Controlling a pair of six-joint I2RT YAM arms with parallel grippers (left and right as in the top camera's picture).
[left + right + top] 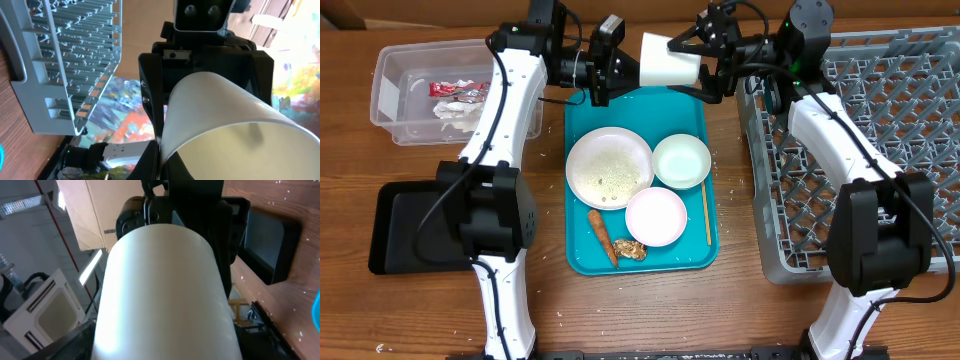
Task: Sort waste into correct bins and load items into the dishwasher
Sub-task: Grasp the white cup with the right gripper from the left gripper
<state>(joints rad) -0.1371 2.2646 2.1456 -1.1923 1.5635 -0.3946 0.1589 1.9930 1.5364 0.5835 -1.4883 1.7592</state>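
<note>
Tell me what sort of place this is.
Probably a robotics test bench staged as a dish-clearing station: a wooden table, a grey dish rack and a teal tray.

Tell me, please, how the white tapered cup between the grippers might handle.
The white tapered cup looks thin-walled, so probably light and crushable. Its smooth taper may slip when squeezed; laid sideways, it would likely roll.
</note>
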